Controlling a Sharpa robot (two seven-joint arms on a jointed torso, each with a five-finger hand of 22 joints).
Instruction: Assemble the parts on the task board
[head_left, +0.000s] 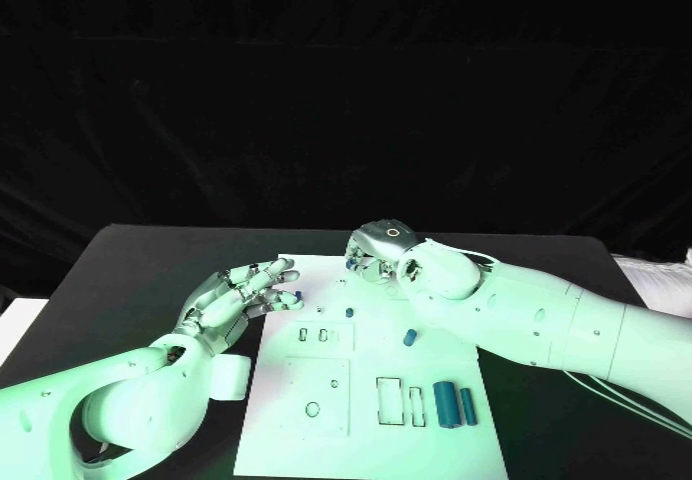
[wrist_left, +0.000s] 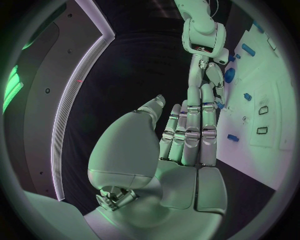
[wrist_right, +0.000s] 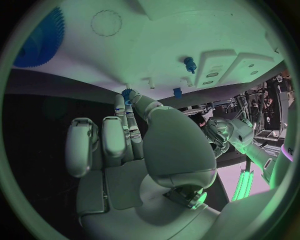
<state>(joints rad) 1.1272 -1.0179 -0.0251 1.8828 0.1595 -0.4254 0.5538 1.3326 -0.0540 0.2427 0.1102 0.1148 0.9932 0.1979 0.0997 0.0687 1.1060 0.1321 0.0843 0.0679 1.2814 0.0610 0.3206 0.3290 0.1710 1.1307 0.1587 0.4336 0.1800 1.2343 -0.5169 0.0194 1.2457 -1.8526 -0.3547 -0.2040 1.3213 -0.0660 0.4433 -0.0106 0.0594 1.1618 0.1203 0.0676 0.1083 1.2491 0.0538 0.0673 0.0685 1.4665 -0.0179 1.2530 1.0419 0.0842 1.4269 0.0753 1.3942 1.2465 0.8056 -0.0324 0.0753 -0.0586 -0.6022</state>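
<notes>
The white task board (head_left: 378, 440) lies in the middle of the black table. My right hand (head_left: 384, 256) hovers over its far edge with fingers curled down; in the right wrist view its thumb and a finger pinch a small blue part (wrist_right: 128, 94) just above the board (wrist_right: 187, 30). My left hand (head_left: 242, 296) hovers at the board's left edge, fingers stretched out and holding nothing; its palm and fingers (wrist_left: 187, 135) point toward the right arm. Two blue cylinders (head_left: 456, 403) lie side by side near the board's right edge, and a small blue piece (head_left: 411, 337) lies further up.
A blue toothed wheel (wrist_right: 37, 37) sits on the board near my right hand. A blue peg (wrist_right: 189, 62) stands in the board, with another small blue piece (wrist_right: 177, 92) beside it. Rectangular slots (head_left: 391, 398) and round holes (head_left: 313, 409) mark the board's near half. Black table surrounds the board.
</notes>
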